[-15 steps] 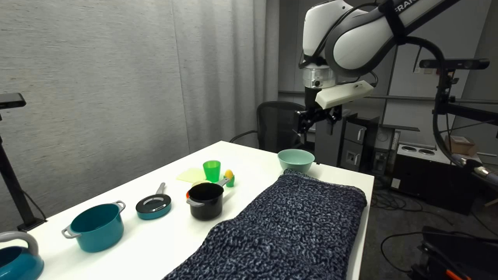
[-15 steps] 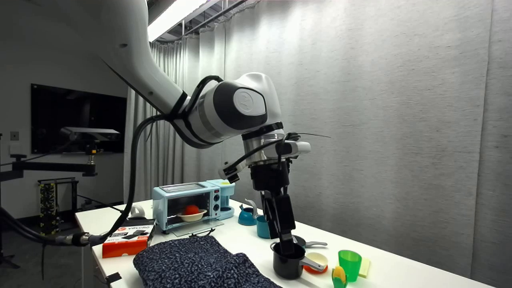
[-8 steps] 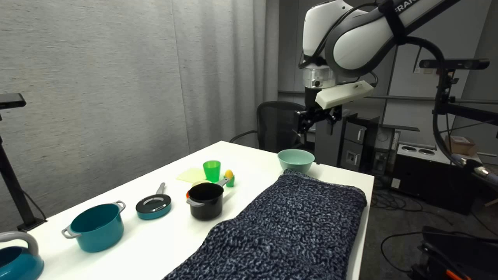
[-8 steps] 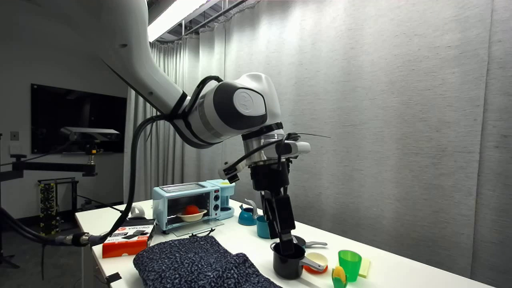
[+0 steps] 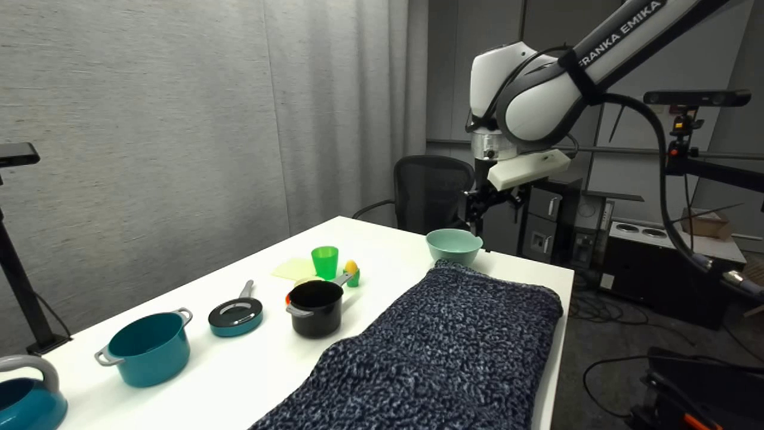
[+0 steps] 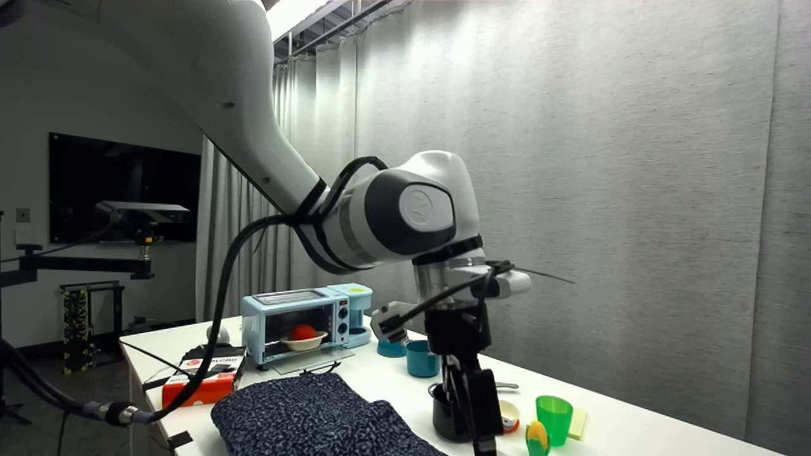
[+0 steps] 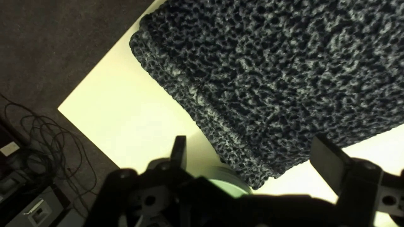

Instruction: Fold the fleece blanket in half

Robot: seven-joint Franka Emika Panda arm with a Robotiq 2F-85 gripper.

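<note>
The fleece blanket (image 5: 441, 346), dark navy and speckled, lies as a long folded-looking strip along one side of the white table. Its near end shows in an exterior view as a thick pile (image 6: 304, 411). My gripper (image 5: 496, 222) hangs above the far end, over the area of the light green bowl. In the wrist view the gripper (image 7: 249, 142) stands wide open. Between its fingertips I see one corner of the blanket (image 7: 268, 88), lower down, with no finger clearly touching it. The gripper body hides most of the bowl (image 7: 232, 188) there.
The bowl (image 5: 453, 245) sits against the blanket's far end. Alongside are a black pot (image 5: 316, 322), a teal pan (image 5: 236, 322), a teal pot (image 5: 152, 358) and a green cup (image 5: 325, 263). A toaster oven (image 6: 285, 335) and an orange-white box (image 6: 199, 383) stand beyond the pile.
In the last half second the arm and gripper have come down toward the table, shifting slightly right in both exterior views. The blanket and the other objects have stayed put.
</note>
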